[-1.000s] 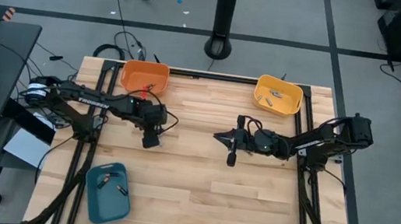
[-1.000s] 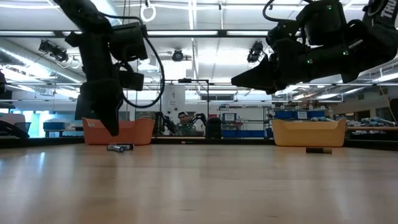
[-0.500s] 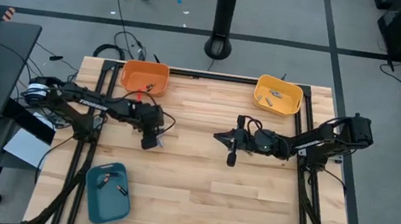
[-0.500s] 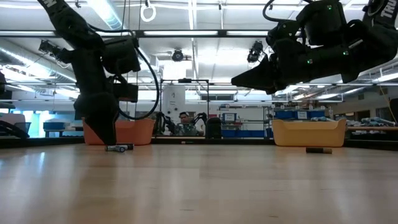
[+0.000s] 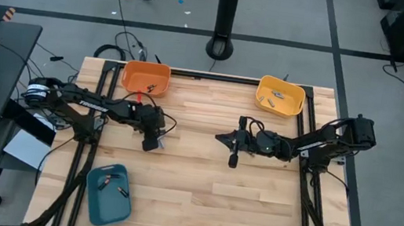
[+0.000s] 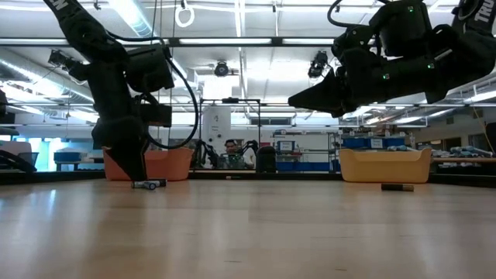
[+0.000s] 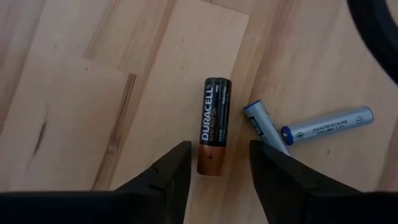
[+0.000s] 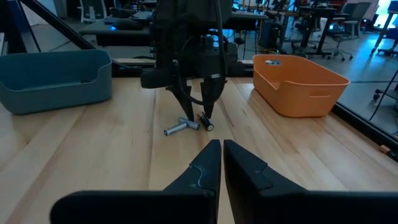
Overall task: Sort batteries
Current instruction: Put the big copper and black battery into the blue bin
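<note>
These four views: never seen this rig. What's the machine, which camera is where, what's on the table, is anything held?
It is a two-armed robot at a wooden table, sorting batteries.

The high view looks straight down. The low view looks level across the tabletop. Each wrist view looks forward past that arm's own fingers.

Three trays stand on the table: an orange tray, a yellow tray and a blue tray, each holding a few batteries.

The left gripper is open, low over a black and copper battery that lies between its fingers, not yet gripped. Two silvery batteries lie beside it.

The right gripper is shut, empty, waiting above the table's middle.
</note>
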Tool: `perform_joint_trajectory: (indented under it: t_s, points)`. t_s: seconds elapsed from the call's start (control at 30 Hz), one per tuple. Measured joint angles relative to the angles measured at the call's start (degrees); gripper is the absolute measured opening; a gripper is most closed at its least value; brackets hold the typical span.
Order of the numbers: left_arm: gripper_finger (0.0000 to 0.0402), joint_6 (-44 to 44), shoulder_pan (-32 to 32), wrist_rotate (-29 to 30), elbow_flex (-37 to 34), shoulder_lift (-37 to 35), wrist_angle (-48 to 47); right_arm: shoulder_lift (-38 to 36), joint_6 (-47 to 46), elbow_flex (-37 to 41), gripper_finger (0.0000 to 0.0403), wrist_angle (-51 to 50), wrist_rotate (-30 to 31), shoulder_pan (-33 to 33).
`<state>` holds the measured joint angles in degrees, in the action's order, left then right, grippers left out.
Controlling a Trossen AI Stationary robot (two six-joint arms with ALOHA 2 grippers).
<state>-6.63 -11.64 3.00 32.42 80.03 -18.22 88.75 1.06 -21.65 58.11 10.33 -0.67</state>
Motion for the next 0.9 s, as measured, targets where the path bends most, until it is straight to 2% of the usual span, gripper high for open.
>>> perform_joint_trajectory:
  t_s: [0.4, 0.63, 0.9]
  points:
    - [0.0047, 0.11, 0.0, 0.33, 0.06, 0.0, -0.19, 0.0, 0.0, 0.0, 0.003, -0.02, 0.0, 0.0]
    - [0.0046, -0.22, 0.08, 0.86, 0.55, 0.09, -0.08, 0.01, 0.0, 0.0, 0.003, -0.02, 0.0, 0.0]
    - [0.0046, 1.81, 0.13, 3.43, 5.18, 0.2, -2.61, 0.0, -0.04, 0.0, 0.003, -0.04, 0.0, -0.01]
